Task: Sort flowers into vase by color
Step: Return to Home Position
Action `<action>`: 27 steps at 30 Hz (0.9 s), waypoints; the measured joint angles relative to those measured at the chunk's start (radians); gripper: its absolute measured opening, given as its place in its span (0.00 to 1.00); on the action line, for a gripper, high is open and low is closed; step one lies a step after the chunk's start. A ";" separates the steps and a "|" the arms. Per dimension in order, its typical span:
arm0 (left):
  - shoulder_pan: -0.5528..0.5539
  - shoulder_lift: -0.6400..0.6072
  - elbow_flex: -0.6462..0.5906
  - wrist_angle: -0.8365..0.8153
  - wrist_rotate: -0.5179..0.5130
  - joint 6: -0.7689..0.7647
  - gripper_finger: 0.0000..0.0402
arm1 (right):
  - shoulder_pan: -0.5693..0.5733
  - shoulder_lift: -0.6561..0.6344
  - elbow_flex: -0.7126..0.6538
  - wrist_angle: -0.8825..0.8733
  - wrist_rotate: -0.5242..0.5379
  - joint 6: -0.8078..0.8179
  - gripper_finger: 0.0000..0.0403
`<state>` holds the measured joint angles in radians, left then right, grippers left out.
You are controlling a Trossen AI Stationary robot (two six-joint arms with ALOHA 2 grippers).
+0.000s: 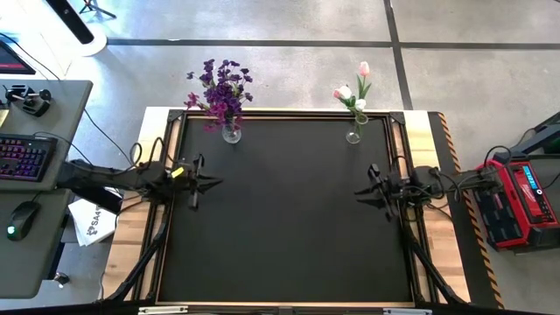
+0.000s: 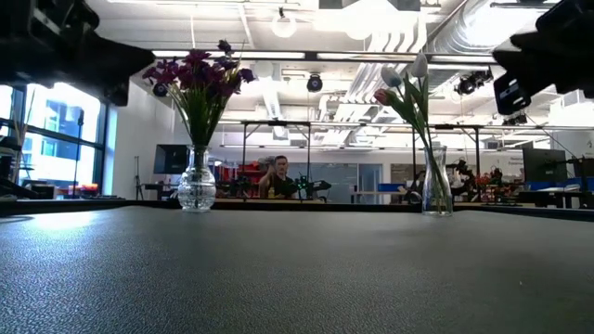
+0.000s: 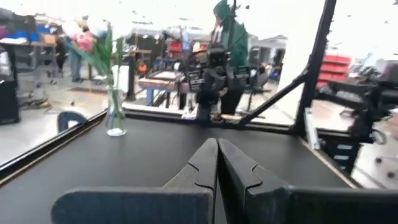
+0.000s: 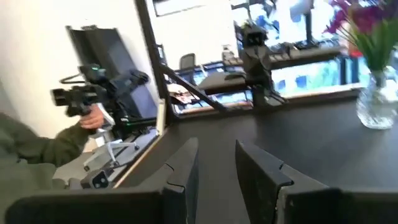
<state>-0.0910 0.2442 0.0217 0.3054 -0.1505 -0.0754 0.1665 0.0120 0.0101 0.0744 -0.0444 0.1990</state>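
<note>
The purple flowers [image 1: 220, 87] stood in a clear vase [image 1: 231, 133] on the table's [image 1: 289, 227] far edge near its far-left corner. The white and pink tulips [image 1: 354, 87] stood in a second vase [image 1: 353, 134] near the far-right corner. The left gripper [image 1: 210, 182] hung by the left edge, fingers pressed together. The right gripper [image 1: 360, 192] faced it from the right edge, fingers slightly apart, holding nothing. Both were well apart from the vases. A keyboard [image 1: 24, 157] and mouse [image 1: 24, 219] lay on a desk off the left edge, and a red case [image 1: 516, 201] sat off the right. A person [image 2: 278, 176] sat beyond the far edge.
</note>
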 joint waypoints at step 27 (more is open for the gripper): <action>0.006 -0.241 -0.009 -0.254 0.018 0.053 0.00 | 0.000 -0.003 -0.001 -0.034 0.078 -0.155 0.22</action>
<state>-0.0854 0.0032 0.0124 0.0513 -0.1329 -0.0225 0.1662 0.0093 0.0093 0.0403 0.0339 0.0437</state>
